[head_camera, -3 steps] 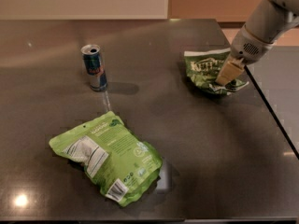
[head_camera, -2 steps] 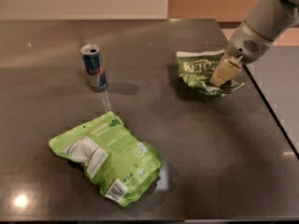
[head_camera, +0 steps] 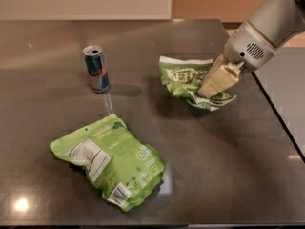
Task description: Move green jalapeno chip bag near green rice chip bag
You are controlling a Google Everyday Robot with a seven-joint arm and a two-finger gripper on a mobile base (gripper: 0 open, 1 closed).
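Note:
The green jalapeno chip bag (head_camera: 183,77), darker green with white "Kettle" lettering, is crumpled and held just above the dark table at the right centre. My gripper (head_camera: 208,87) reaches in from the upper right and is shut on the bag's right side. The green rice chip bag (head_camera: 112,157), a puffy lime-green pouch with a white nutrition label and barcode, lies flat at the lower left, well apart from the jalapeno bag.
A blue and silver drink can (head_camera: 96,68) stands upright at the left centre, behind the rice bag and left of the jalapeno bag. The dark table (head_camera: 214,175) ends at a seam on the right, with a second surface beyond it.
My gripper has carried the jalapeno bag leftward and a little toward the front, away from the table's right edge. The rice bag and the can have not moved.

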